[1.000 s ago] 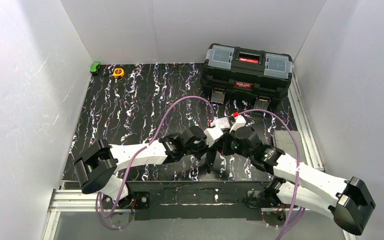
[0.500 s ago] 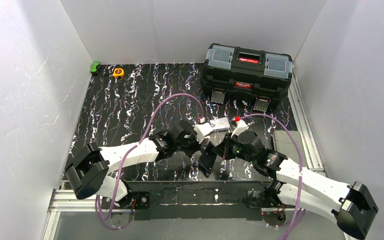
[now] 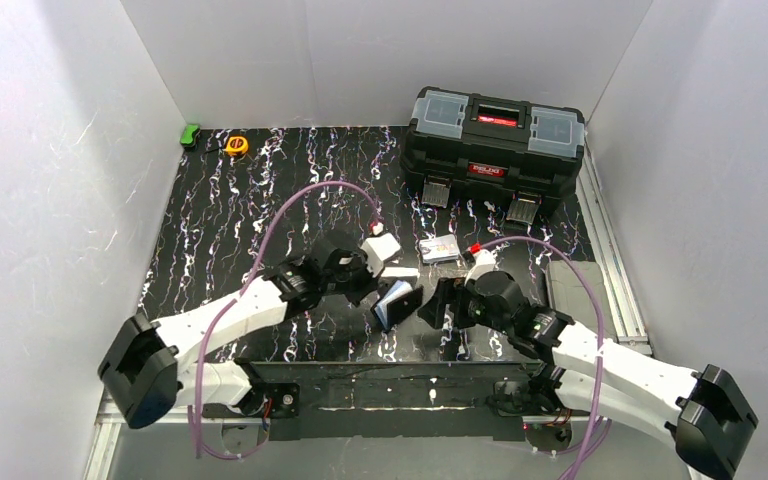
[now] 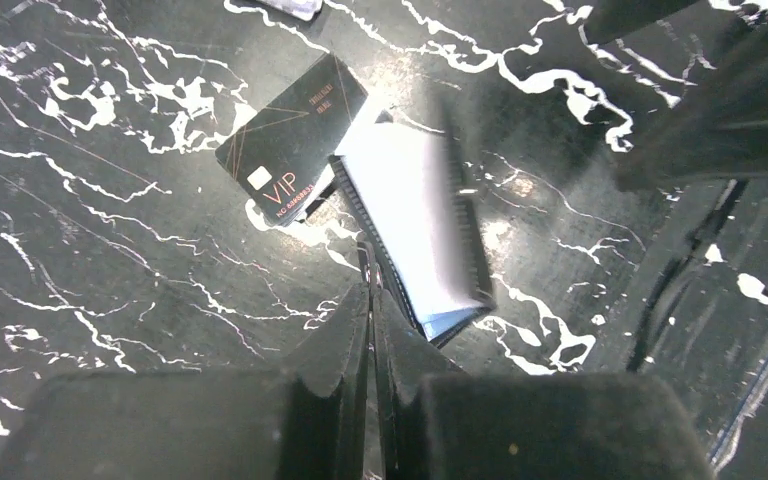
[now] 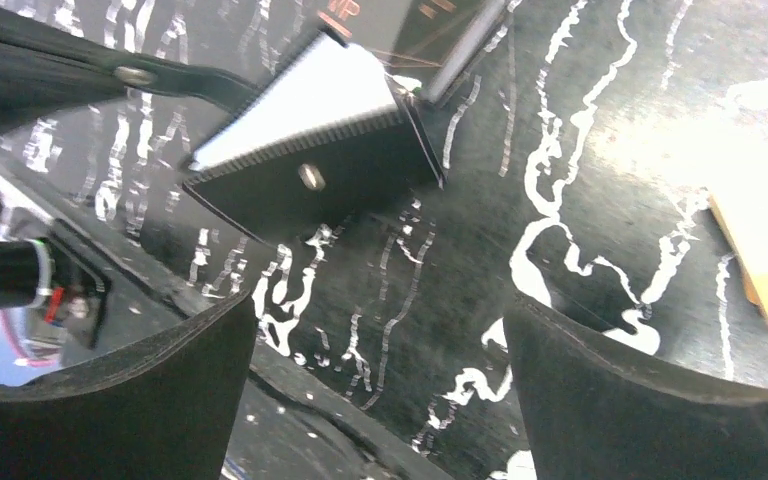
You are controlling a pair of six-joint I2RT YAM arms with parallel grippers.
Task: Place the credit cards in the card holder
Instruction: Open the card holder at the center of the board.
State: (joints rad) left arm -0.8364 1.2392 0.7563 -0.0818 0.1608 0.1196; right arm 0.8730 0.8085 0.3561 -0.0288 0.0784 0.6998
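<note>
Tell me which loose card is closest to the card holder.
The black VIP card, lying right next to the card holder. The silver-grey card sits farther back, toward the toolbox.

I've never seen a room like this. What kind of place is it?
Probably a robot testing booth: plain white walls box in a black marbled table, with two robot arms bolted at its edge and a toolbox at the back.

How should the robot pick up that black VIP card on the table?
Probably by its free long edge, facing away from the card holder, coming from above with the open right gripper. The VIP card lies on top of something white, so a finger likely must wedge under it, and the holder, pinched in the shut left gripper, crowds its other side.
</note>
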